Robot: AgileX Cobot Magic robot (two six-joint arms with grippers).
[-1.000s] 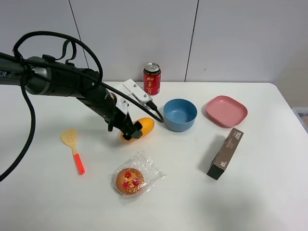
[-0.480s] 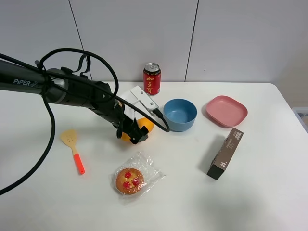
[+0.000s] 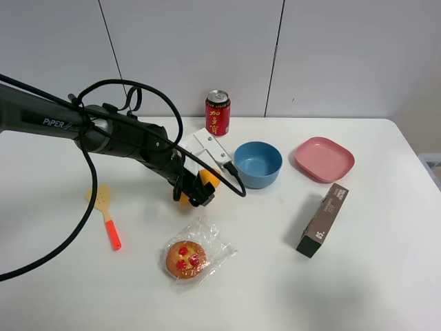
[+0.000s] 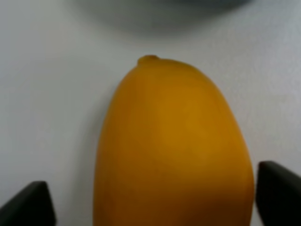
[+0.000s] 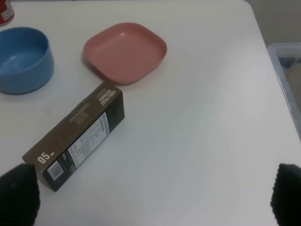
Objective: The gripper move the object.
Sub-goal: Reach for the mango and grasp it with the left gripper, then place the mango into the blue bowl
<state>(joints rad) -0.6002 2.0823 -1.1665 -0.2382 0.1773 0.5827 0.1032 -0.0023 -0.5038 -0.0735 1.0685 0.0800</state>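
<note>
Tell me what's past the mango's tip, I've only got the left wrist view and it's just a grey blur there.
Observer: A blue bowl, standing apart from the mango.
Operator: Anything else close by?
Observer: A plastic-wrapped pastry lies toward the table's front edge, not touching the left claw.
Operator: And the other arm?
Observer: The right claw is open and outside the high view; its camera looks down on a brown box and a pink plate.
</note>
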